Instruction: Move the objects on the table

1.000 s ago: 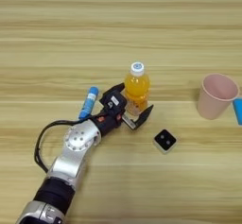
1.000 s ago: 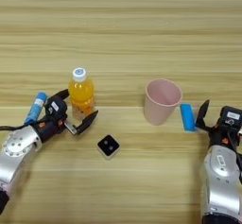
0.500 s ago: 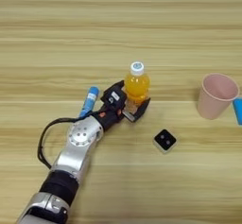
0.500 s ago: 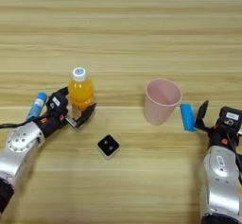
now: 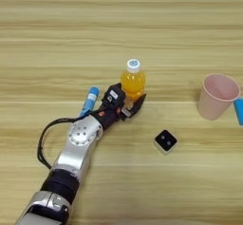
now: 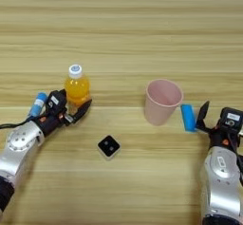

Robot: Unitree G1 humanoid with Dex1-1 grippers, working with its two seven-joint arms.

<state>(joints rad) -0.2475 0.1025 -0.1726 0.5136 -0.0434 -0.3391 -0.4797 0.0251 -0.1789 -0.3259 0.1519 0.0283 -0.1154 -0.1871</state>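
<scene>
Reaching across the wide light-brown wood-grain desk (image 5: 121,29), the robot's left hand (image 5: 127,106) sits at the base of the small orange-drink bottle with a white cap (image 5: 133,80), one black finger (image 5: 137,105) to the bottle's lower right and the other tucked against its lower left, so the hand is closed around the bottle's foot, gripping it. The bottle stands upright. A blue glue-stick tube (image 5: 89,100) lies just left of the bottle, beside the left wrist, its light-blue cap pointing away from the robot. A small black cube with white dots (image 5: 165,141) rests on the desk to the lower right of the bottle, apart from the hand. A pink plastic cup (image 6: 163,101) stands upright well to the right of the bottle, mouth up. A flat blue bar (image 6: 188,117) lies just right of the cup, close to its side. The right hand (image 6: 213,119) sits at the far right, farthest from the bottle, one dark finger raised just beside the bar; that hand is open.
</scene>
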